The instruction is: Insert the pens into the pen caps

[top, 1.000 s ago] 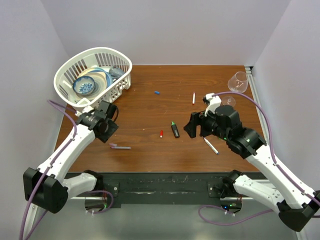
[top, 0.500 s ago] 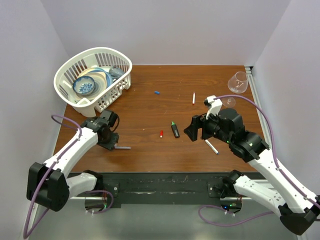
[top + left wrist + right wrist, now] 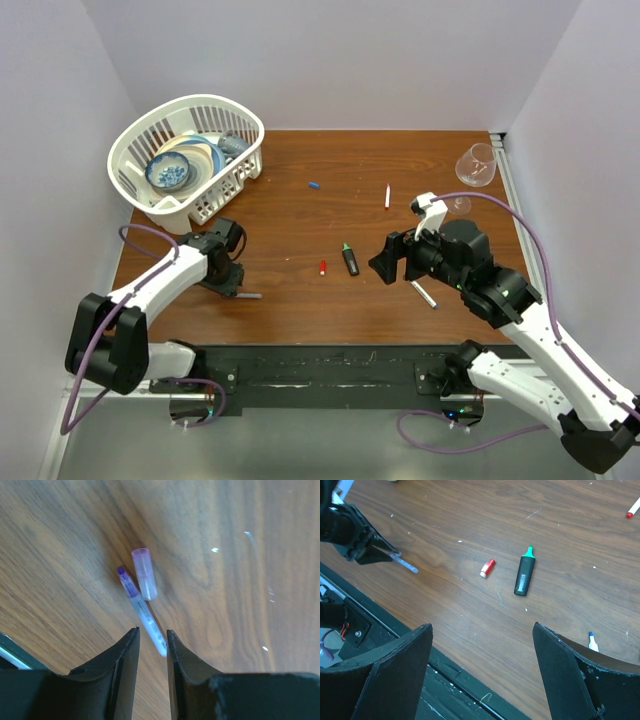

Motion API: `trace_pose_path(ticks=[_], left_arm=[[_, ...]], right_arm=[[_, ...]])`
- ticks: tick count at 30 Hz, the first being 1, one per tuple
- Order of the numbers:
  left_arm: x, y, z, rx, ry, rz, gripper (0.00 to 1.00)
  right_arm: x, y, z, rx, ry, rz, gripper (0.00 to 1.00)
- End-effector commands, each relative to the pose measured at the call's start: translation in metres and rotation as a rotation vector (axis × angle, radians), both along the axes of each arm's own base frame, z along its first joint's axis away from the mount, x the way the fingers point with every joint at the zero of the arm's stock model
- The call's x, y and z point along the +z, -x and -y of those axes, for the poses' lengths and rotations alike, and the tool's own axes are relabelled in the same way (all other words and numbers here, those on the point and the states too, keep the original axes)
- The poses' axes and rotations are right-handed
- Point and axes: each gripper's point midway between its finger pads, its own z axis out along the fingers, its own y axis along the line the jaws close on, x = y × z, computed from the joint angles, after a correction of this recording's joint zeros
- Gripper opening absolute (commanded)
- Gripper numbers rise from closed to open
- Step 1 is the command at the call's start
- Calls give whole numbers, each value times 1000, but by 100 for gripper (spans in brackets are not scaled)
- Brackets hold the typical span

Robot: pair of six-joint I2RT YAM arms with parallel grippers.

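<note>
My left gripper [image 3: 152,632] points down at a thin purple pen [image 3: 142,612] on the wooden table. The pen's rear end lies between the narrowly open fingers, against the right one. A loose pale purple cap [image 3: 144,573] lies beside the pen's tip. From above, the left gripper [image 3: 228,281] covers only the cap end of that pen [image 3: 250,295]. My right gripper [image 3: 386,262] is wide open and empty, hovering right of the black marker with green tip [image 3: 350,259] and the red cap [image 3: 323,267]. A blue cap [image 3: 314,185], a white pen [image 3: 387,196] and a grey pen [image 3: 422,293] lie apart.
A white basket [image 3: 243,128] holding bowls stands at the back left. A clear glass [image 3: 477,163] lies at the back right corner. The right wrist view shows the marker [image 3: 524,575], red cap [image 3: 487,568] and the table's near edge [image 3: 450,677].
The left gripper has moved toward the near edge and come down over the purple pen, hiding its cap end from above. The right arm has barely shifted.
</note>
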Motion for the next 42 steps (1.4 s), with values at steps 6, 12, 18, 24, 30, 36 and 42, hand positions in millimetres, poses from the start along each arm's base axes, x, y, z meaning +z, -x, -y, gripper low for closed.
trace_pose_path(ticks=[6, 12, 18, 24, 30, 36, 42], left_arm=[[-15, -5, 1, -19, -6, -19, 31], [-23, -5, 3, -34, -7, -43, 31], [-32, -3, 4, -61, -2, -50, 30], [-42, 13, 7, -68, 17, -114, 27], [-47, 22, 5, -72, 13, -135, 17], [-38, 19, 9, -114, 30, -104, 0], [7, -14, 28, -264, 32, 90, 0]], right_arm=[[4, -3, -1, 8, 7, 34, 86], [4, -5, 3, -8, 19, 44, 86], [1, -6, 4, -14, 30, 36, 86], [-1, -8, 4, -23, 38, 30, 86], [0, -8, 5, -26, 39, 31, 87], [5, -4, 5, -16, 28, 28, 87], [9, 5, -18, 66, -79, -9, 88]])
